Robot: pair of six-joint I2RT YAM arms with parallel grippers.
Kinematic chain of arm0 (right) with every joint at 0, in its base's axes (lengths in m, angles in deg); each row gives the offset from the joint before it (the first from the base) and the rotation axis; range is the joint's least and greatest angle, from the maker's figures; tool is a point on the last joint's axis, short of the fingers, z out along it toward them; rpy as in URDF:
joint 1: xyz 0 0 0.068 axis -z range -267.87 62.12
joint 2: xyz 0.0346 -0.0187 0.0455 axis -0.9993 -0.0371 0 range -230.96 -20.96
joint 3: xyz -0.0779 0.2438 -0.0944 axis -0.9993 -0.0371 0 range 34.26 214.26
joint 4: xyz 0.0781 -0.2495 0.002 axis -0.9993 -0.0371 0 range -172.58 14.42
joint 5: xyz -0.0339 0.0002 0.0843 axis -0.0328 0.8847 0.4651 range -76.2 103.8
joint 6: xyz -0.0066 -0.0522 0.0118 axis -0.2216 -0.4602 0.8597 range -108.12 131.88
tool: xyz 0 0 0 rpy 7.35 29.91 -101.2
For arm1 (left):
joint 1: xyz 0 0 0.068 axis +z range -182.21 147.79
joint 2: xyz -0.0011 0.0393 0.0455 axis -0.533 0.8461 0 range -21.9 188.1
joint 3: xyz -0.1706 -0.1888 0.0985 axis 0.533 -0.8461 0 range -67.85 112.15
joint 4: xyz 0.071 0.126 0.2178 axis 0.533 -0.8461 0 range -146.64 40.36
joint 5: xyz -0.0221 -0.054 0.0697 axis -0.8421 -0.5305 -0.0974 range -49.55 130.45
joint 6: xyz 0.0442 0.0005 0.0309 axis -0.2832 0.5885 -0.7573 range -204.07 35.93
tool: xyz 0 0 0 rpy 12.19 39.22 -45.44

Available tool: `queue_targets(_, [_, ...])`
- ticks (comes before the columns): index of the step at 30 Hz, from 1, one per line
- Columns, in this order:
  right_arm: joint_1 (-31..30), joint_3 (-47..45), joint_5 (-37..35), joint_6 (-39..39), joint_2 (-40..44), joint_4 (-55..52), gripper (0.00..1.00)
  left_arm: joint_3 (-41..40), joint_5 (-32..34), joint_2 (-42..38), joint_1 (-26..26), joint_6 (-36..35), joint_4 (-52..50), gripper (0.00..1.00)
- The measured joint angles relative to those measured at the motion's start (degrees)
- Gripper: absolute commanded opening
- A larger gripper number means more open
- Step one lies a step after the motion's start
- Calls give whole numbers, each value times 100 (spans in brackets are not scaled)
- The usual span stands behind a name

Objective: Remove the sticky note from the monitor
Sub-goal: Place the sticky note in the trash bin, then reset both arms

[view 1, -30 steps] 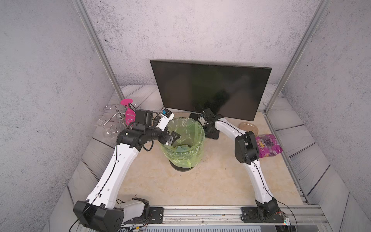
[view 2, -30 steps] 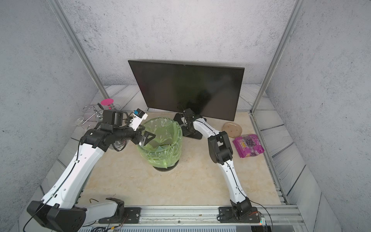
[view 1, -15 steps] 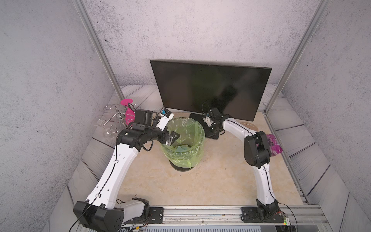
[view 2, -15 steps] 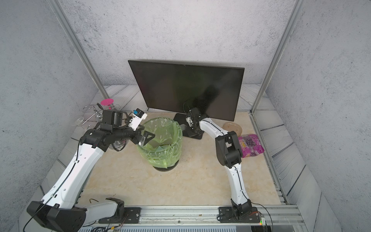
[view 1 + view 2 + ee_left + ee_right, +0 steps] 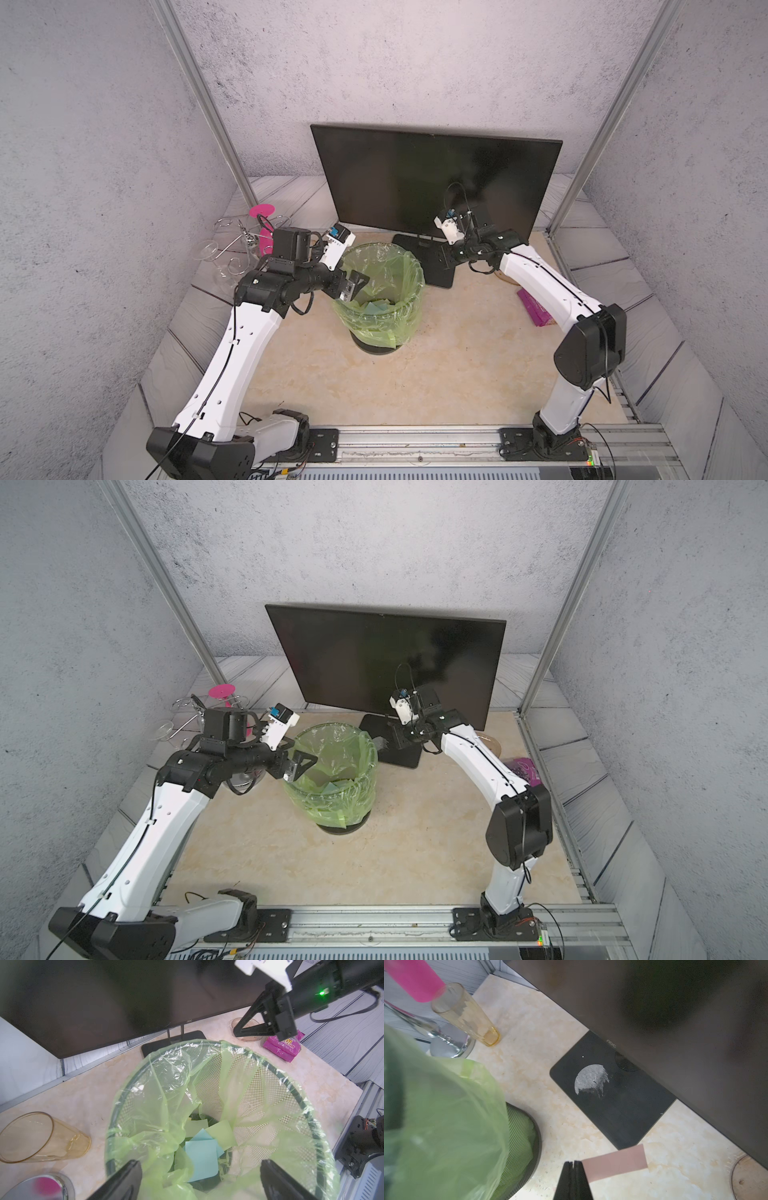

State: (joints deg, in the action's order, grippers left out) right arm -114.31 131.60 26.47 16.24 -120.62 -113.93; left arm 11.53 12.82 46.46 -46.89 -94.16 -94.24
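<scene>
Sticky note [image 5: 614, 1162], pink, sits pinched in the closed right tool [image 5: 573, 1164], arm stretched low beside the monitor [image 5: 432, 178]; left tool [image 5: 200, 1172] hangs wide open above the bin [image 5: 259, 1084].

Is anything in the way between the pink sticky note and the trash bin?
Nothing stands between them. The pink sticky note, pinched in the right end effector, is near the rim of the trash bin. Only the left end effector hangs open over the bin's opposite side.
</scene>
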Motion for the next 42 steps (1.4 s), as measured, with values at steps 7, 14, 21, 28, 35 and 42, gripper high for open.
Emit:
queue_targets(7, [-452, 68, 367, -31, 850, -76, 0, 42, 310, -197, 238, 245, -7, 95])
queue_targets(14, [-1631, 474, 649, -179, 892, -168, 0, 22, 391, -546, 839, 658, 13, 96])
queue_targets(21, [-1941, 636, 680, -260, 619, -348, 61, -291, 501, -831, 1311, 1126, 153, 96])
queue_targets(28, [-1932, 901, 505, -286, 566, -328, 71, -660, 802, -857, 1714, 1530, 372, 96])
queue_targets(35, [-1167, 17, -166, -175, 1351, 11, 83, -1180, 1515, -855, 2188, 1943, 935, 98])
queue_targets(42, [763, -2811, -1132, 166, 3071, 925, 94, -2734, 2809, -442, 2323, 2568, 2232, 98])
